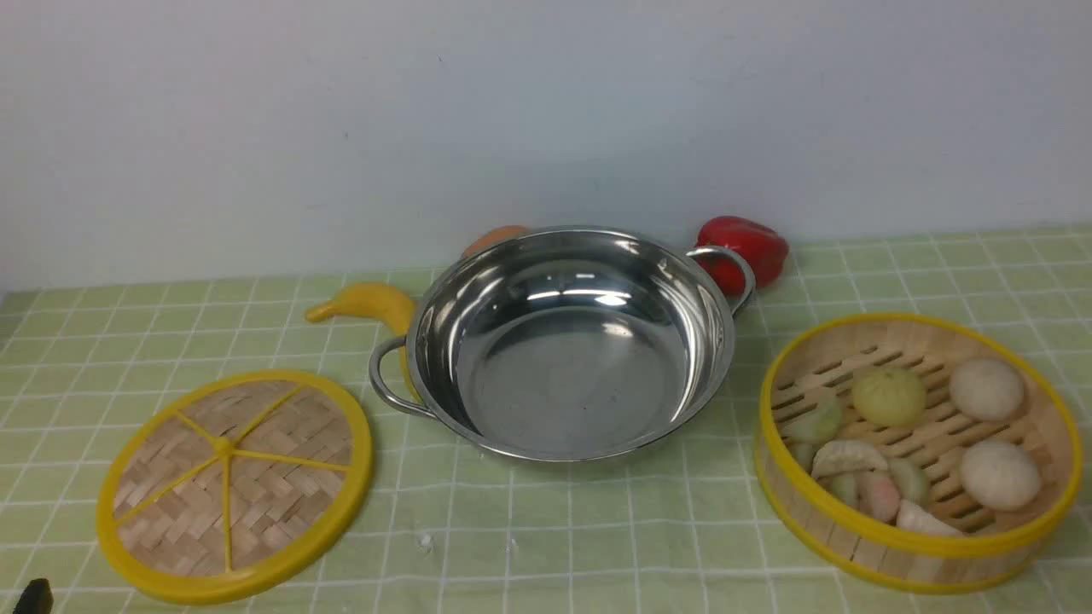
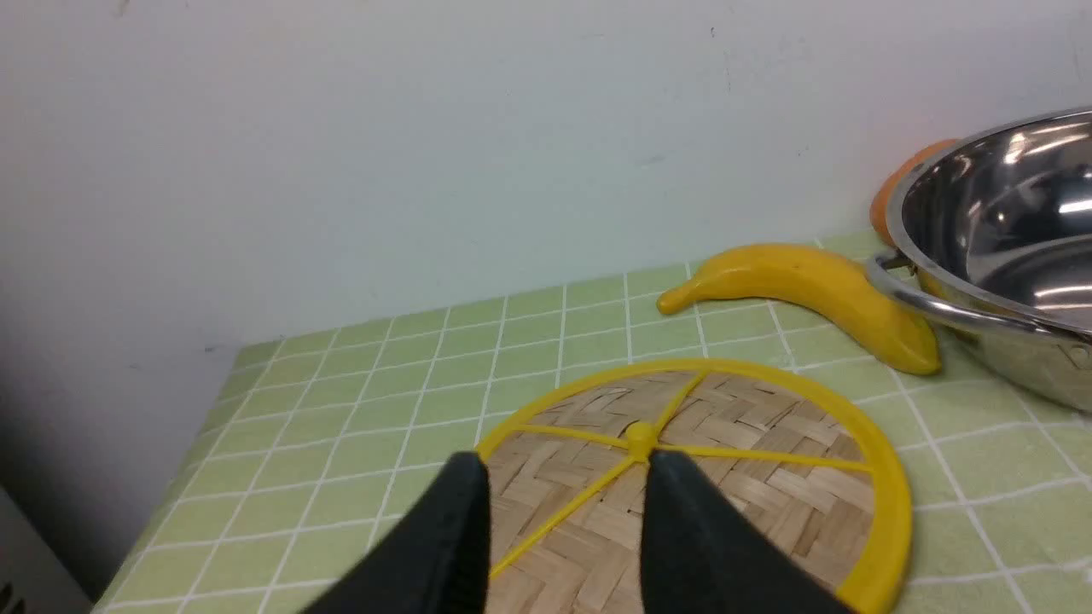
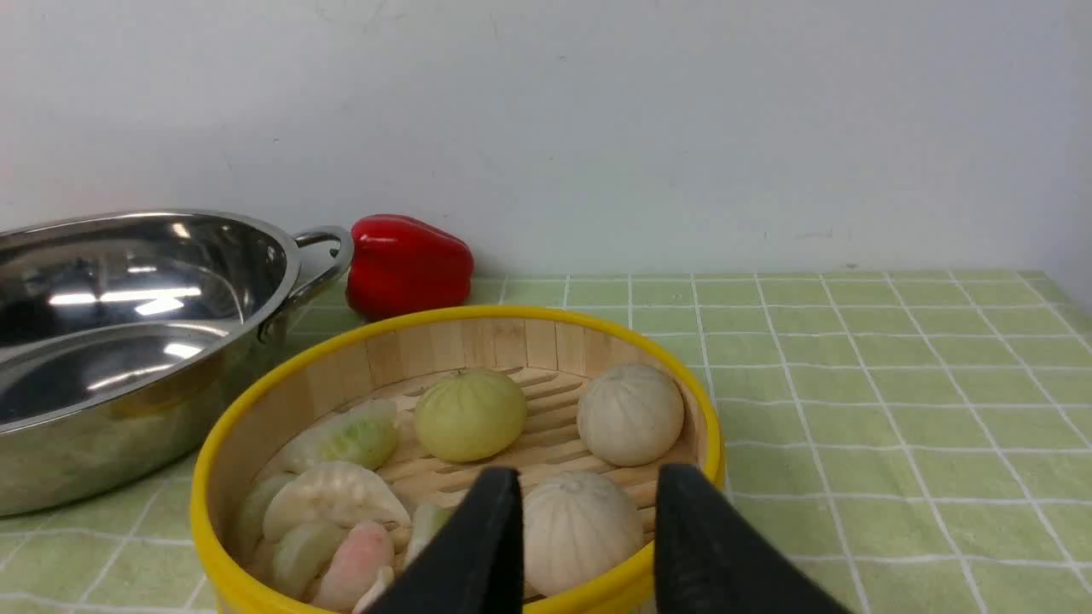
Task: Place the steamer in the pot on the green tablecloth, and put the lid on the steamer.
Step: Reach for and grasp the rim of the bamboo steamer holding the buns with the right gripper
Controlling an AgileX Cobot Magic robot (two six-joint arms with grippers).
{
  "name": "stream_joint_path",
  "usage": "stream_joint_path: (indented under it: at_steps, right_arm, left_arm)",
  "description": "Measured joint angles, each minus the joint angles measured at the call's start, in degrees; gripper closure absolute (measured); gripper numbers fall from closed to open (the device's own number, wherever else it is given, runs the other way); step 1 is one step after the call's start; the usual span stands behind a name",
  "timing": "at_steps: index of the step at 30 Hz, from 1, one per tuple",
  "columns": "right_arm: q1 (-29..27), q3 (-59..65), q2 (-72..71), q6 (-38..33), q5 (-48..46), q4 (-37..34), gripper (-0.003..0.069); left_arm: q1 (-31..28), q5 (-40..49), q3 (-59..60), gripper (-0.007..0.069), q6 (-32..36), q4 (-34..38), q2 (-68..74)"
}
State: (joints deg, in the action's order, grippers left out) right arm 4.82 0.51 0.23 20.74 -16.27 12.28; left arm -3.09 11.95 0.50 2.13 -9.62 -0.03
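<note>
On the green tablecloth [image 1: 597, 537] the steel pot [image 1: 567, 358] stands empty in the middle. The lid [image 1: 235, 486] lies flat to its left. The steamer [image 1: 887, 558] stands to its right, holding buns and dumplings. My left gripper [image 2: 563, 465] hovers open in front of the lid [image 2: 751, 443], nothing between its black fingers. In the front view only a dark tip shows at the bottom left corner. My right gripper [image 3: 589, 477] is open in front of the steamer, gripping nothing, and is out of the front view.
A yellow banana [image 1: 363, 303] lies against the pot's left handle. A red bell pepper [image 1: 751, 247] sits behind the right handle, and an orange object [image 1: 495, 239] peeks from behind the pot. A white wall closes the back. The cloth's left edge [image 2: 196, 409] lies near the lid.
</note>
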Motion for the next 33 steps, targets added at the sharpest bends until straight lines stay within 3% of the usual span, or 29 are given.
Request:
stream_joint_path:
  at_steps: [22, 25, 33]
  right_arm:
    - [0.0, 0.0, 0.0, 0.0, 0.1, -0.3, 0.0417]
    - [0.0, 0.0, 0.0, 0.7, 1.3, -2.4, 0.0417]
    - [0.0, 0.0, 0.0, 6.4, 10.3, -16.3, 0.0417]
  left_arm:
    - [0.0, 0.0, 0.0, 0.0382, 0.0, 0.0, 0.0]
    - [0.0, 0.0, 0.0, 0.0382, 0.0, 0.0, 0.0]
    - [0.0, -0.1, 0.0, 0.0382, 0.0, -0.1, 0.0]
